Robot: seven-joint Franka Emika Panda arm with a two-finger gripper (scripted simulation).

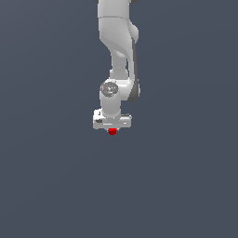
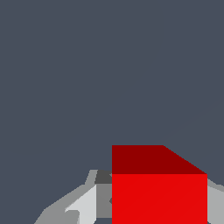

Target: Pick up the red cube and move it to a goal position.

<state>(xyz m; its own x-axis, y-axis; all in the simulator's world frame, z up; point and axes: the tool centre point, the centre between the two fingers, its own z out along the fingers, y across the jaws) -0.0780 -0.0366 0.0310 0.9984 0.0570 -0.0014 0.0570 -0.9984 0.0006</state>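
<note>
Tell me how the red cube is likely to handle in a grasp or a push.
The red cube has flat faces and sharp edges, so it would probably slide, not roll. It shows no dent or sag between the tool's fingers, so it seems stiff. It is much narrower than the tool, so likely light; its plain faces might slip under a loose pinch.
</note>
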